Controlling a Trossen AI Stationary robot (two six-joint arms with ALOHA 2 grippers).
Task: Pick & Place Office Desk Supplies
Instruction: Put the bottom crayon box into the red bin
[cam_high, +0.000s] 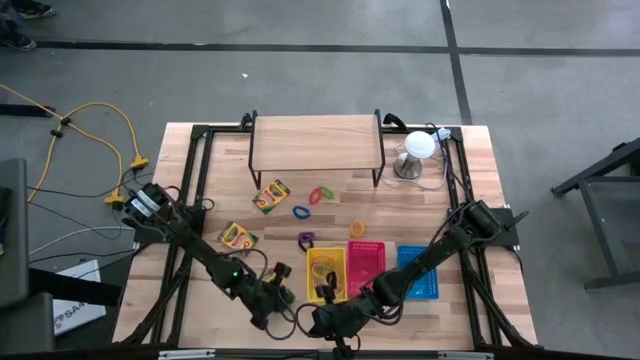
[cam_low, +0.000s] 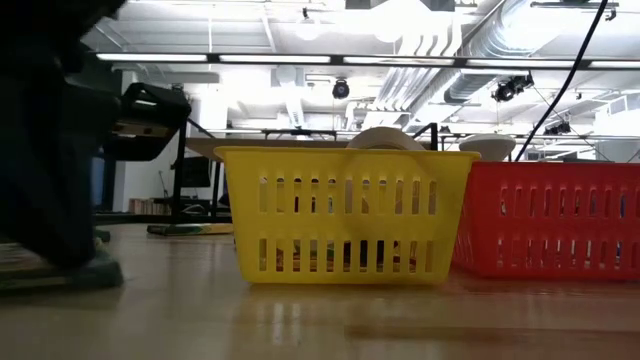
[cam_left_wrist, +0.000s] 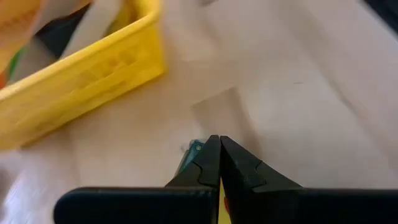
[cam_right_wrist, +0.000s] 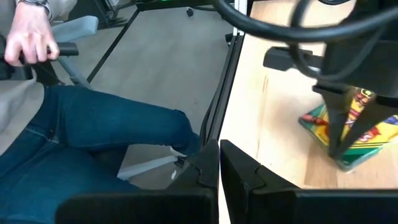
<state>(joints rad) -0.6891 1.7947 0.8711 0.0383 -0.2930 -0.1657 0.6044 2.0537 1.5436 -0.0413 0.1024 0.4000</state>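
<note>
Pincers sit closed and empty at the tabletop's near edge: the left pincer just beside the yellow basket, the right pincer beside it. From above, crayon boxes lie near the wooden riser, with coloured rings and a purple clip scattered between riser and baskets. Only the right wrist view shows a seated person's hand beyond the edge, plus a crayon box under the left arm. The low view shows the yellow basket touching the red basket.

Three baskets before shelf
</note>
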